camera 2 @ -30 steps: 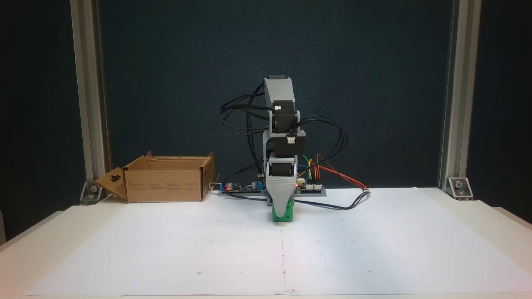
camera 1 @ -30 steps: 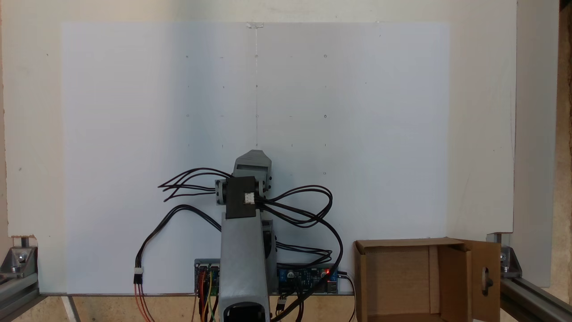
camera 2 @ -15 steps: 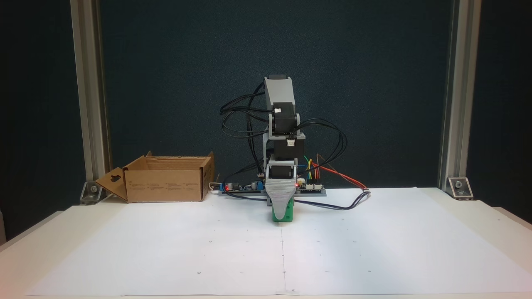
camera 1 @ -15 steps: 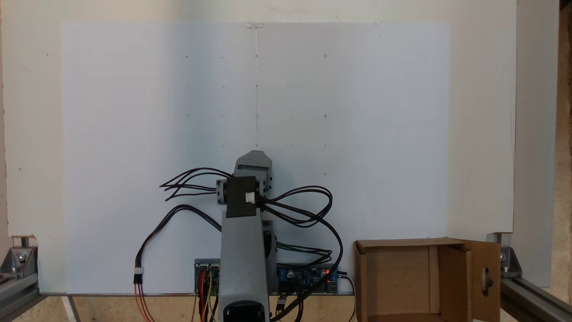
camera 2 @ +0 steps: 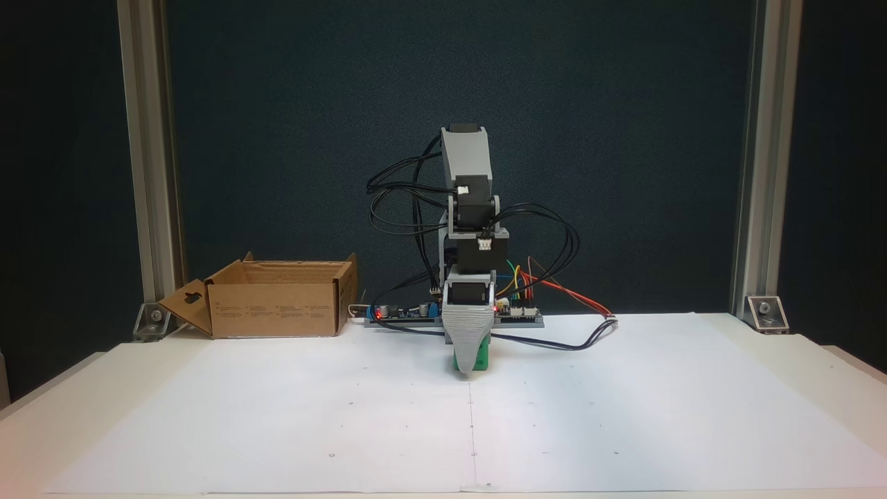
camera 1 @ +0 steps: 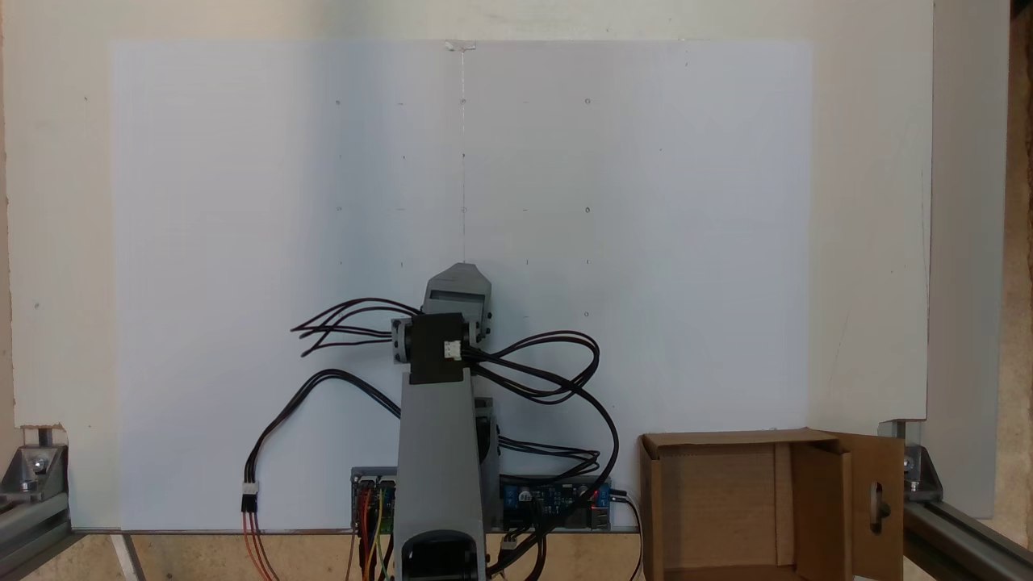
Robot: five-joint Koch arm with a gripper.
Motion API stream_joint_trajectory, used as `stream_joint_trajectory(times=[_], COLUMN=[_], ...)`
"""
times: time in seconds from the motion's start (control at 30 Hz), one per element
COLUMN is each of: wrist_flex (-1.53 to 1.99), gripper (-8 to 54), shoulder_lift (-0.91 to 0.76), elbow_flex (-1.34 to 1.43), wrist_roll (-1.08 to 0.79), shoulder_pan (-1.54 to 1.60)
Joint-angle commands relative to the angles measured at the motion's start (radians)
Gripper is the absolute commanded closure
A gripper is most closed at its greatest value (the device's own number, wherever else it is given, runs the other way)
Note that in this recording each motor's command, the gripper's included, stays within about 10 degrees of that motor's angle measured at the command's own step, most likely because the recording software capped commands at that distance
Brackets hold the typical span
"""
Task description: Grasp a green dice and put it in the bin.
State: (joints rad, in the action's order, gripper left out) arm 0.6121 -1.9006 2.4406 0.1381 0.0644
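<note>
My end effector (camera 2: 470, 366) is down over the dice (camera 2: 481, 357), in the middle of the counter (camera 2: 624, 430) near its back edge. I cannot tell if my jaws are together. The dice is not lifted yet. The bin (camera 2: 274, 308) waits at the back left corner.

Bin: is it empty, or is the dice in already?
Empty: the bin shows bare cardboard inside, and the green dice sits on the paper under the gripper.
</note>
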Motion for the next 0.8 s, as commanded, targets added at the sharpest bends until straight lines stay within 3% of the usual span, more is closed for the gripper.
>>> stream_joint_trajectory(times=[0.0, 0.4, 0.5, 0.6, 0.77], wrist_flex=[-0.005, -0.005, -0.006, -0.005, -0.005], gripper=[4.0, 7.6, 13.8, 14.3, 24.7], shoulder_lift=[-0.002, 0.000, 0.000, 0.000, -0.002], elbow_flex=[-0.006, 0.006, 0.012, 0.015, 0.018], wrist_roll=[0.037, 0.037, 0.037, 0.037, 0.037], shoulder_pan=[-0.014, -0.020, -0.018, -0.017, -0.014])
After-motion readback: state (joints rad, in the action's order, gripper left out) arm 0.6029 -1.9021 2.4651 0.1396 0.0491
